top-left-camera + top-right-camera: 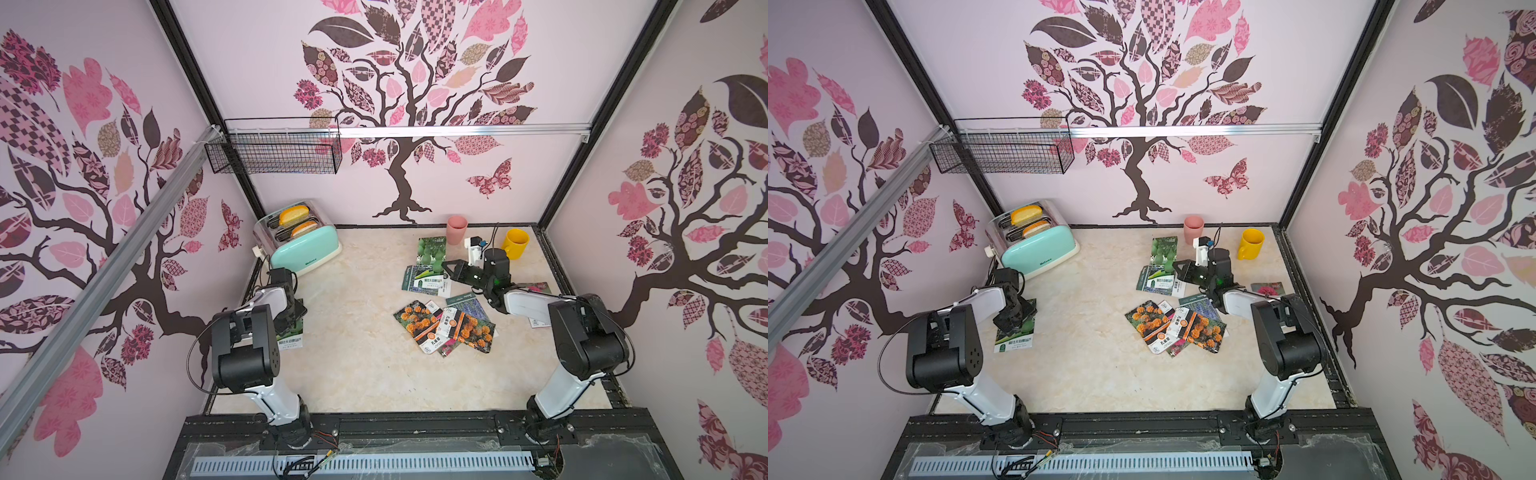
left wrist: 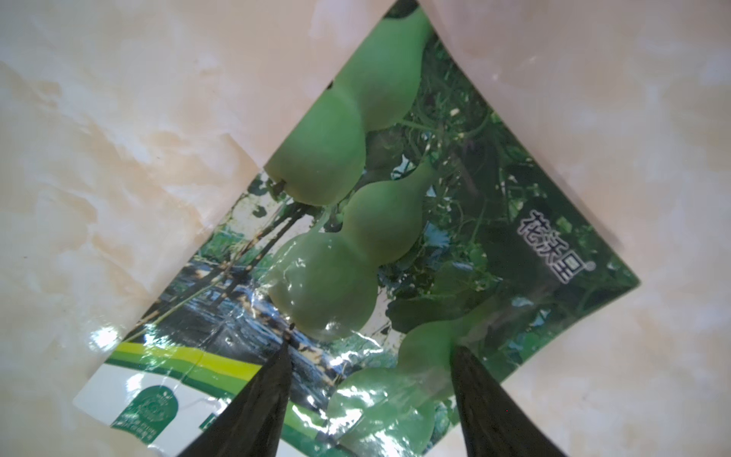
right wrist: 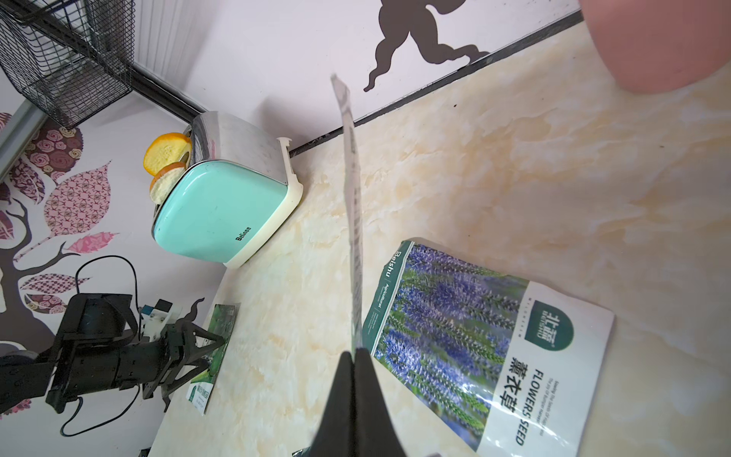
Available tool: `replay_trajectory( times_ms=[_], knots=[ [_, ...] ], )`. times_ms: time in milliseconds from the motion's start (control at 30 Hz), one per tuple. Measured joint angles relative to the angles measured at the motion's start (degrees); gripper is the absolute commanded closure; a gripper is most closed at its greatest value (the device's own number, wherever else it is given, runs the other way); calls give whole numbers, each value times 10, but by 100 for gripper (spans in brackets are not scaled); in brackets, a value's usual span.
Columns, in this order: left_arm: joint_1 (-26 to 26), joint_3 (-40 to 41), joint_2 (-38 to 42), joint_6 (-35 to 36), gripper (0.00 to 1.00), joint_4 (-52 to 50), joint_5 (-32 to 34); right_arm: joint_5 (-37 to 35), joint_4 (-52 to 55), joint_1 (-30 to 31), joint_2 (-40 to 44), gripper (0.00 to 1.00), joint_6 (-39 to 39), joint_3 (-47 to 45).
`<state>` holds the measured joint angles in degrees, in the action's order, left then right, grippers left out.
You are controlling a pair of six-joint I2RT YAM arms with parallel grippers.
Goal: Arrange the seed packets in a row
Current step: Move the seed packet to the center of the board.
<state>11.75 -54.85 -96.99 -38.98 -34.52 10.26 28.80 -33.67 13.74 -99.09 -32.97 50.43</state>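
Observation:
A seed packet picturing green gourds (image 2: 356, 245) lies flat at the table's left side (image 1: 1017, 332). My left gripper (image 2: 374, 340) hovers just over it, open, its fingers straddling the lower part near the white label. My right gripper (image 1: 445, 266) is shut on another gourd packet (image 1: 432, 253), seen edge-on in the right wrist view (image 3: 354, 198) and held above a lavender packet (image 3: 455, 316). Two marigold packets (image 1: 417, 322) (image 1: 473, 330), a second lavender packet (image 1: 469, 303) and a magenta one (image 1: 446, 348) overlap in a loose pile. Another magenta packet (image 1: 1268, 289) lies by the right arm.
A mint toaster (image 1: 301, 245) with bread stands at the back left. A pink cup (image 1: 457, 228) and a yellow mug (image 1: 515, 243) stand at the back right near the held packet. A wire basket (image 1: 274, 145) hangs on the wall. Walls close three sides.

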Motion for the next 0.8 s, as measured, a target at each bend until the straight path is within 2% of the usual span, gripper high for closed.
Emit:
replay_trajectory(
  times_ms=[267,433,633,800],
  knots=[
    [18,-33,-21,36,32,-25,2,4,0,3,9,100,0,0],
    [18,-44,-3,44,30,-39,-12,-2,6,32,27,100,5,0],
    [18,-54,96,42,23,-56,-34,-33,14,133,35,100,-3,7],
    [18,-38,206,37,22,-59,-51,-77,-25,242,14,100,-53,7]
  ],
)
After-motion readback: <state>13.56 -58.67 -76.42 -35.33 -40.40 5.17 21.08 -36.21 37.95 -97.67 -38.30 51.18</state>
